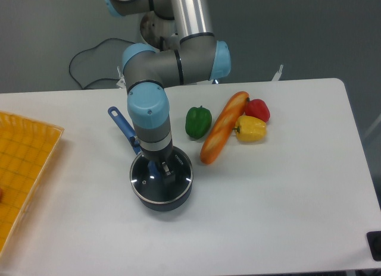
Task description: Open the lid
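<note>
Nearest to us, the saucepan sat on the white bench, left of the middle, with the lid seated flat on its rim. We saw the tool lowered straight onto the lid's centre, its dark fingers standing either side of the blue knob; we could not tell whether they were clenched on it or merely beside it. The pan's long blue handle ran back and to the left, passing behind the arm. At the left edge of the bench lay a yellow tray. Farther back and to the right, a green pepper stood just beside a long bread loaf, which lay slanted. A yellow pepper and a red pepper huddled against the loaf's far end. Behind the bench, a black cable looped by the arm's base.
</note>
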